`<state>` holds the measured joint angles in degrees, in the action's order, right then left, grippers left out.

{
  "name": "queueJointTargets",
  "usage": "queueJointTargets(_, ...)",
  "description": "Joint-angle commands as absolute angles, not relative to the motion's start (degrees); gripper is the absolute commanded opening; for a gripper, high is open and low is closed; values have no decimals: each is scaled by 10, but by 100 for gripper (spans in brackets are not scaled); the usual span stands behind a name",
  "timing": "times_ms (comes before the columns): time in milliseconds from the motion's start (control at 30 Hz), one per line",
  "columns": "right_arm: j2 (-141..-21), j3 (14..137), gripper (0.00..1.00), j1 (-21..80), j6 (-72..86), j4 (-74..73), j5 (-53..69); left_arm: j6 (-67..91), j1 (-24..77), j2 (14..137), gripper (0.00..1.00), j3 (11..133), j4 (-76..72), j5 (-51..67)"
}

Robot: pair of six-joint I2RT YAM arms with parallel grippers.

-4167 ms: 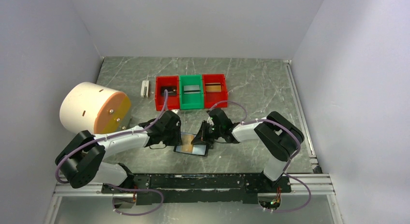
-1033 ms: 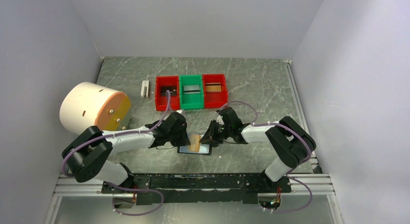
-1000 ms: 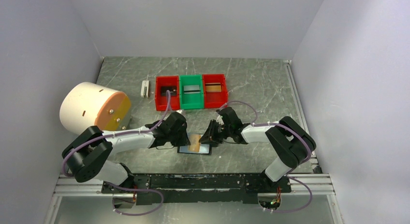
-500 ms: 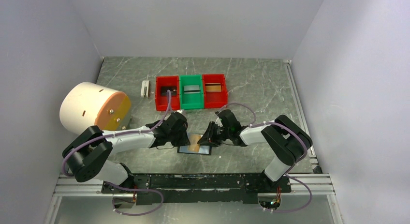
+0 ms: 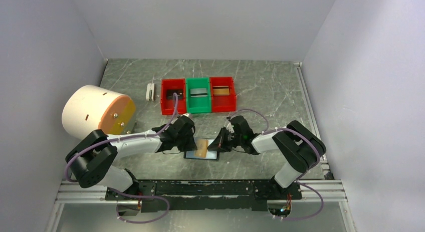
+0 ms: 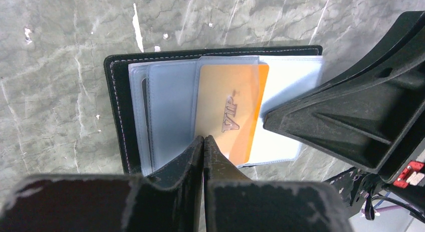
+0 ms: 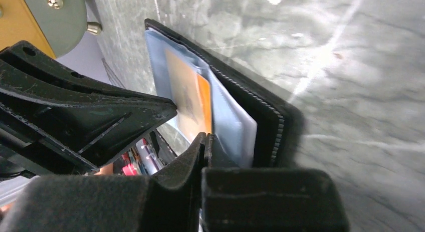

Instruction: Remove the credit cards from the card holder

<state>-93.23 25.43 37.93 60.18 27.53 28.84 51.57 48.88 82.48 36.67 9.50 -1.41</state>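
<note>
The black card holder (image 5: 202, 155) (image 6: 116, 99) (image 7: 270, 119) lies open on the table, its clear pockets facing up. An orange credit card (image 5: 202, 147) (image 6: 233, 109) (image 7: 203, 99) marked VIP sticks partway out of a pocket toward the right. My left gripper (image 5: 191, 143) (image 6: 203, 138) is shut, with its tips on the pockets at the card's near-left edge. Whether it pinches a sleeve is hidden. My right gripper (image 5: 218, 146) (image 7: 204, 137) is shut on the card's right edge. More credit cards lie in the bins.
Behind the arms stand a red bin (image 5: 173, 95), a green bin (image 5: 198, 94) and another red bin (image 5: 222, 93) in a row, each holding a card. A small white block (image 5: 150, 91) sits left of them. A large white cylinder (image 5: 97, 111) occupies the left.
My right gripper opened a little, then closed at the orange card's edge, and its arm shifted slightly right. The left gripper closed on the card holder.
</note>
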Motion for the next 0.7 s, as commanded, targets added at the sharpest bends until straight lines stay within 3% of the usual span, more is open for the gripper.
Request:
queueJointTargets(0,-919,237,0,360,592,272,300,503,491,859,9,345,192,-73)
queueJointTargets(200,-924,236,0,359,596,277,306,501,491,855,9,339,188,-70)
queueJointTargets(533,-978,243,28,390,618,320,288,501,492,855,9,337,180,-59)
queueJointTargets(667,-994,242,29,390,612,331,279,503,492,855,9,330,172,-50)
